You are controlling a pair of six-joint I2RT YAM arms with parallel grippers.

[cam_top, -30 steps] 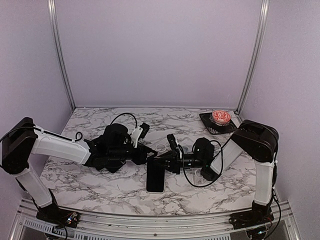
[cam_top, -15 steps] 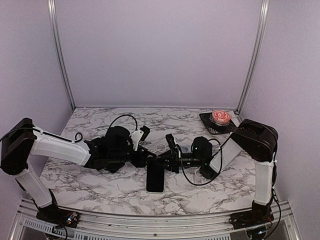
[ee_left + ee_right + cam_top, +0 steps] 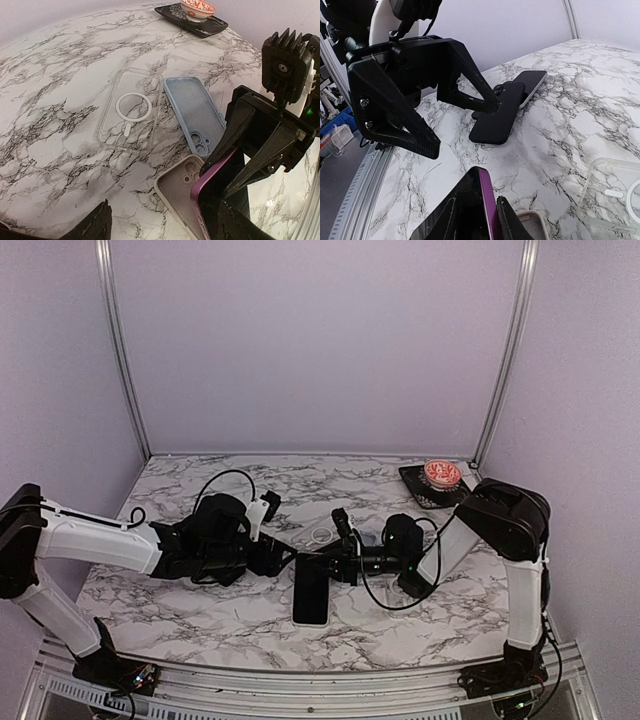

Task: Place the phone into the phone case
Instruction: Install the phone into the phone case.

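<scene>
Two grippers: your right gripper point(image 3: 217, 177) pinches the phone point(image 3: 479, 192) tilted into the beige case point(image 3: 177, 187), your left gripper point(image 3: 461, 127) hangs open; next, likely press it flat.

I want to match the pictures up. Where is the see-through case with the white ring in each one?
Top external: clear case near the middle.
Left wrist: clear case left of centre.
Right wrist: clear case at bottom right, cut off.
Shared landmark: the phone beside it.
</scene>
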